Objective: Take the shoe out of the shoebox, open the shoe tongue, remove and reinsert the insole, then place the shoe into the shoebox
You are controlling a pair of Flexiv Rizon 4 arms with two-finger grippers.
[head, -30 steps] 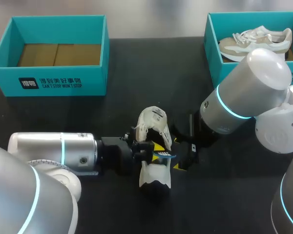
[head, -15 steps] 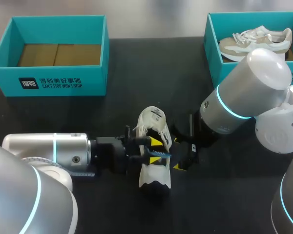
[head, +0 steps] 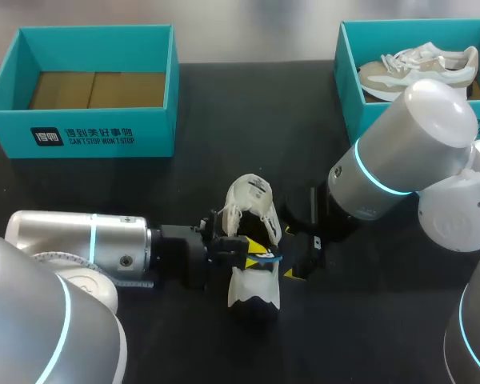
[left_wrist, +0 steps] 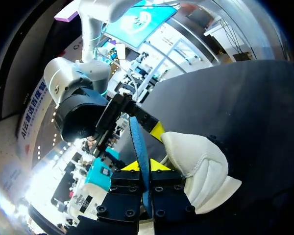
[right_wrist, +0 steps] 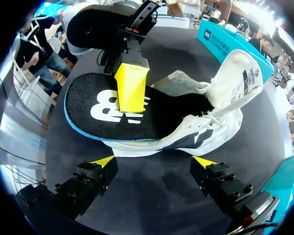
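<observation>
Mid-table on the black table (head: 224, 136), my left claw (left_wrist: 146, 165) is clamped on the black, blue-edged foam insole (right_wrist: 98, 117). Both yellow tips press flat on it, one from each face, just above the white lace-up sneaker (head: 252, 214) it belongs to.

The sneaker's long axis runs away from me, with the tongue folded up at the far end and the heel toward my side. The insole follows the same line. Its logo end sticks up out of the shoe's opening, and its front end appears to be tucked inside under the tongue. I judge it roughly half seated.

My left arm comes in from the side, square across that axis, so any slide of the insole has to run along the shoe's length, not along my reach. My right claw (right_wrist: 154, 161) sits low just beside the shoe's opposite flank, tips spread wide and touching nothing. It is the nearer one for steadying the shoe.

Bare table lies on the near side of the heel and beyond the tongue. The empty teal cardboard shoebox (head: 104, 132) stands well apart at the far left — likely the shoe's destination. A second teal box (head: 348, 80) at the far right, partly behind my right arm, holds a beige-and-white sneaker (head: 420, 68).
</observation>
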